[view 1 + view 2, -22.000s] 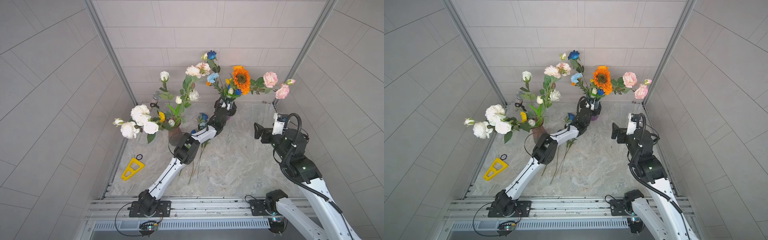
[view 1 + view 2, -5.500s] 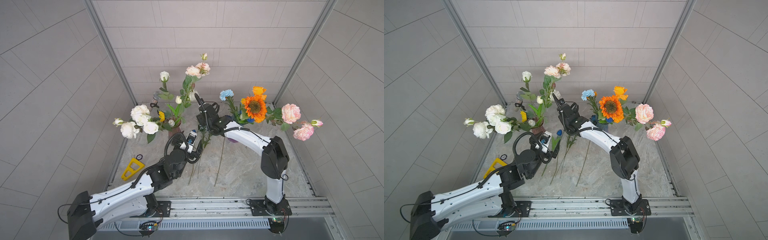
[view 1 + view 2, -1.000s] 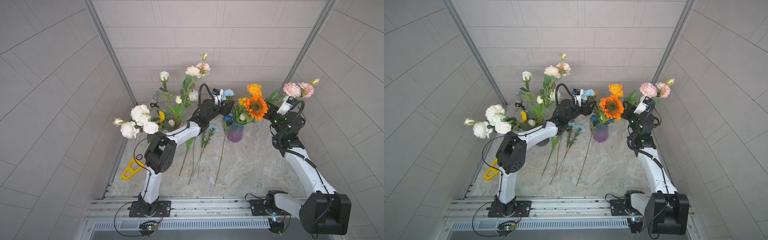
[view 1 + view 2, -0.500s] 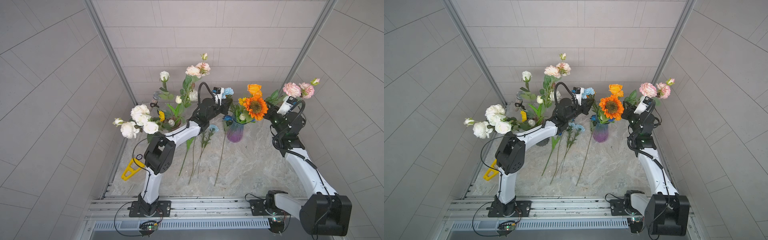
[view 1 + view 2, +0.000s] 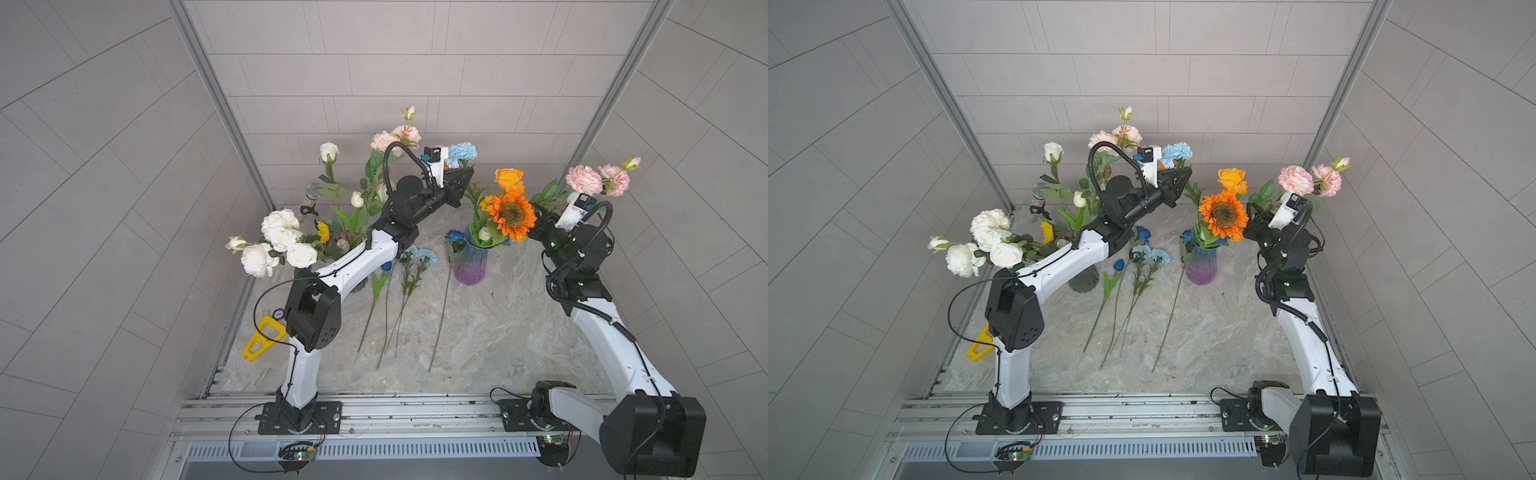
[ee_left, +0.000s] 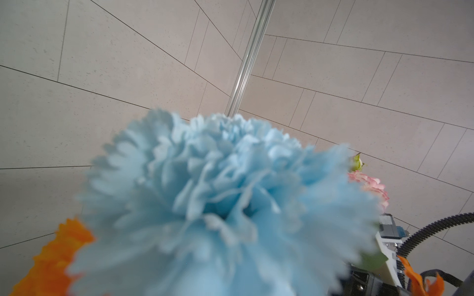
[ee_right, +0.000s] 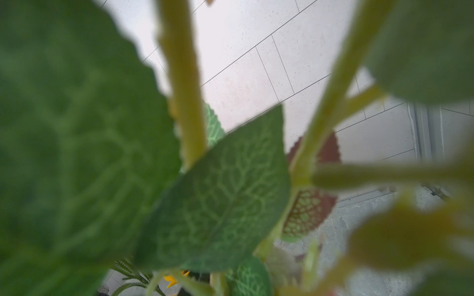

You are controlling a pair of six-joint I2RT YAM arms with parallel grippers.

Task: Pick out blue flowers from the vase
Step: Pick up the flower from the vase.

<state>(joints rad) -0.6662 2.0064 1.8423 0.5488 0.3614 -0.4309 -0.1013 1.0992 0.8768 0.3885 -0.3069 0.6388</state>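
A purple-blue glass vase (image 5: 469, 266) (image 5: 1201, 268) stands mid-table, shown in both top views. My left gripper (image 5: 466, 179) (image 5: 1183, 175) is above and behind it, shut on the stem just under a frilly light blue carnation (image 5: 462, 153) (image 6: 225, 205); that bloom fills the left wrist view and hides the jaws. Other blue flowers lie on the table left of the vase: light blue carnations (image 5: 419, 253), a dark blue rose (image 5: 455, 237) and a tulip bud (image 5: 1119, 264). My right gripper (image 5: 538, 218) holds the pink flowers (image 5: 598, 179) aside by their leafy stems (image 7: 320, 123).
A sunflower (image 5: 512, 215) and an orange rose (image 5: 509, 178) stand in the vase. A second vase (image 5: 1084, 280) at the left holds white roses (image 5: 282, 237) and pale pink blooms. A yellow tool (image 5: 262, 343) lies by the left wall. Tiled walls close three sides.
My left gripper has closed on the light blue carnation's stem and the bloom sits slightly higher. The right arm has kept still with the pink flowers.
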